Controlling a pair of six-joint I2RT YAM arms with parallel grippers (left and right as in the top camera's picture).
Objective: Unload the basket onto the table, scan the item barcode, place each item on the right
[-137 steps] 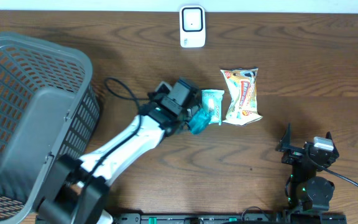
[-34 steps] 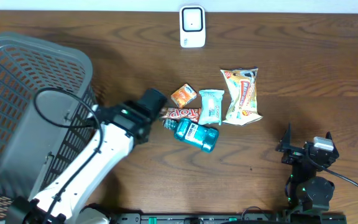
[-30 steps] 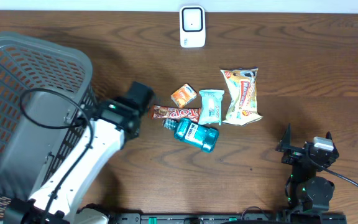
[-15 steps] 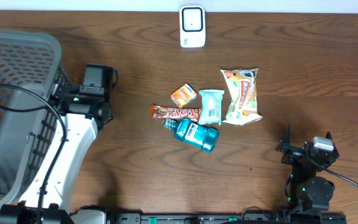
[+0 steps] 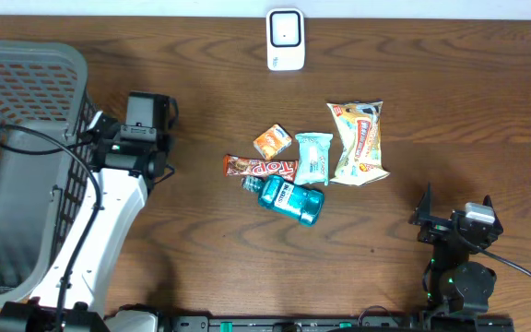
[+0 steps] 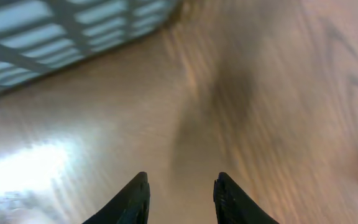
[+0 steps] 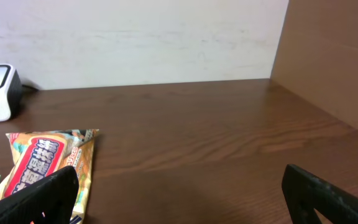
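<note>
Left arm [image 5: 109, 212] swung away, now well left of scanner [image 5: 285, 40]; teal bottle [image 5: 289, 199] lies on worktop [image 5: 450, 111] in front of scanner. Left jaws parted, empty; right jaws spread wide, empty.

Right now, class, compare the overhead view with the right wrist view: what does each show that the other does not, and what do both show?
Only overhead: the grey basket, the blue bottle, the chocolate bar and the orange packet. Only right wrist: a brown panel on the right. Both: the pale wall, the white scanner, the snack bag and the wooden table.
</note>
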